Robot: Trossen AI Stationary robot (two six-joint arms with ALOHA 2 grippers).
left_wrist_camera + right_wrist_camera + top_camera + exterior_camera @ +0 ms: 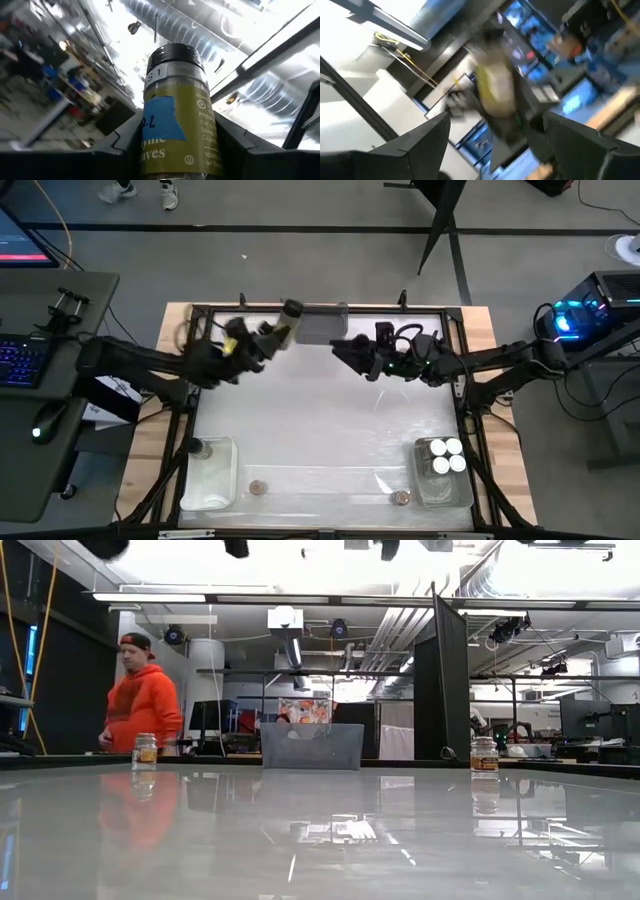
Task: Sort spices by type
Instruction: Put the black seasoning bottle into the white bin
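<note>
One jar is up in the air

Two arms are up over the far end of the table (pixel 320 430). Near the grey bin (pixel 320 325), the left gripper (pixel 268 335) is clamped on a jar (pixel 290 310) with a dark lid and a yellow label. The right gripper (pixel 350 348) is close by, with its fingers apart and nothing in them. Four white-lid jars (pixel 445 455) sit in the right bin (pixel 440 492). Two brown-top jars (pixel 258 487) are on the table. I think the held jar is on its way to a bin. Next, the right gripper must take it from the left.
</note>
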